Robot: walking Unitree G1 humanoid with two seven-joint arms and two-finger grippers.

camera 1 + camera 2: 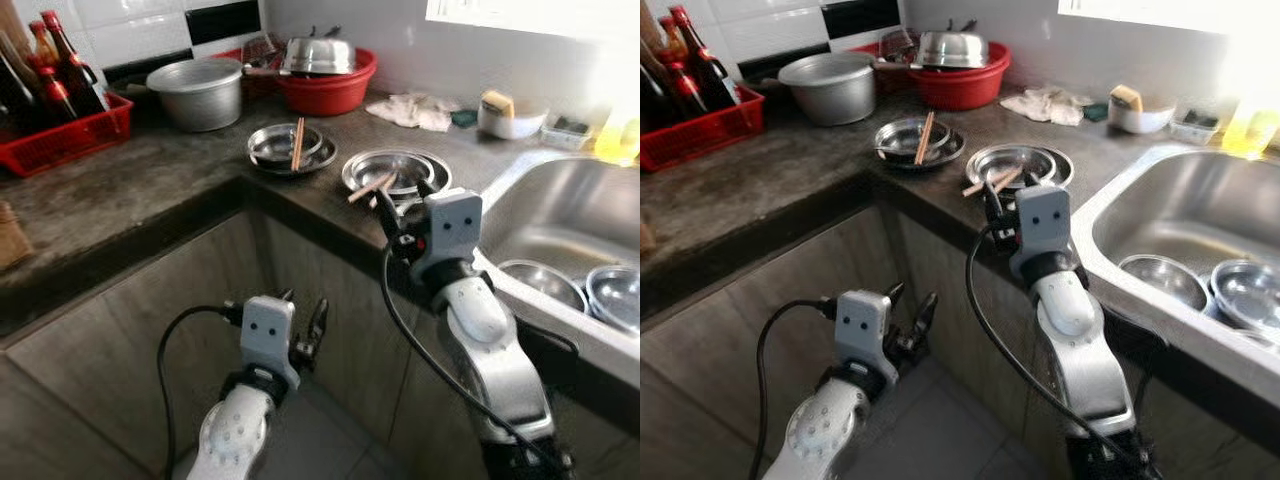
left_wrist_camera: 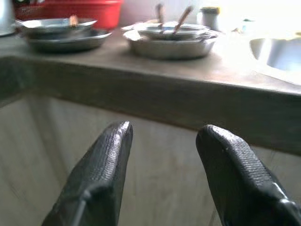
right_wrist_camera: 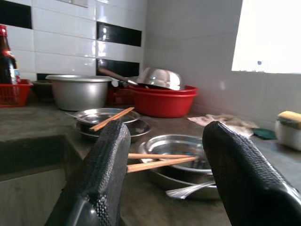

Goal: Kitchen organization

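Two stacks of steel plates sit on the dark counter. The nearer stack (image 1: 400, 170) holds a pair of wooden chopsticks (image 1: 372, 187), with a metal utensil (image 3: 188, 190) lying by its front. The farther stack (image 1: 290, 150) carries another pair of chopsticks (image 1: 297, 143). My right gripper (image 1: 403, 205) is at the counter's edge just in front of the nearer stack, open and holding nothing. My left gripper (image 1: 305, 305) is low in front of the cabinet, below the countertop, also open and holding nothing.
A steel sink (image 1: 560, 200) at the right holds two steel bowls (image 1: 540, 283). At the back stand a red basin (image 1: 330, 85) with a steel lid, an aluminium pot (image 1: 200, 92), a red crate of bottles (image 1: 60, 135), a cloth (image 1: 420, 110) and a sponge dish (image 1: 510, 115).
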